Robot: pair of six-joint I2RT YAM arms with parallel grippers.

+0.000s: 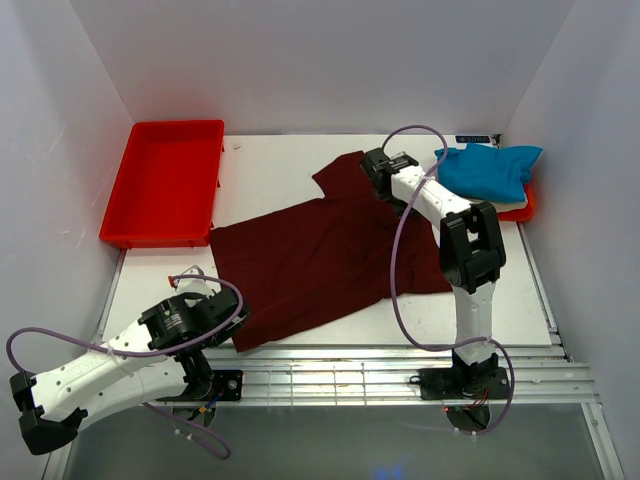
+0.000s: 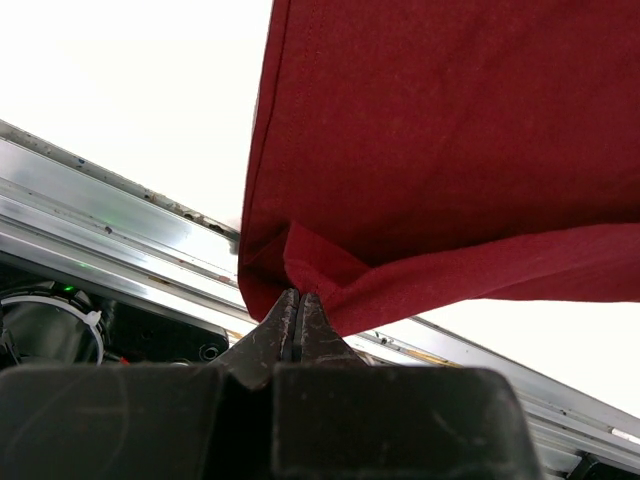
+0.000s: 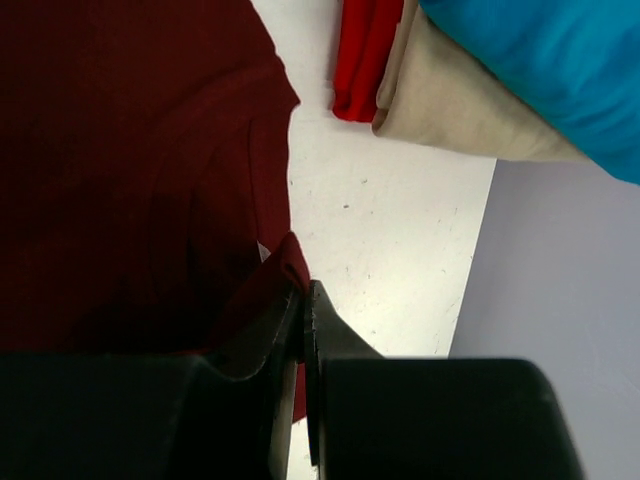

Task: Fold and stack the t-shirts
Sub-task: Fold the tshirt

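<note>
The dark maroon t-shirt [image 1: 320,255] lies spread across the middle of the white table. My left gripper [image 1: 237,330] is shut on its near left hem corner; the left wrist view shows the cloth [image 2: 450,150] pinched at the fingertips [image 2: 297,300]. My right gripper [image 1: 375,165] is shut on the shirt's right edge, with maroon cloth [image 3: 130,150] folded over the left finger [image 3: 303,292]. The bright blue t-shirt [image 1: 488,168] lies on a cream one [image 3: 470,110] at the far right.
An empty red tray [image 1: 165,180] sits at the far left. A folded red t-shirt lies under the blue and cream shirts at the far right, against the right wall. A metal rail [image 1: 380,370] runs along the table's near edge.
</note>
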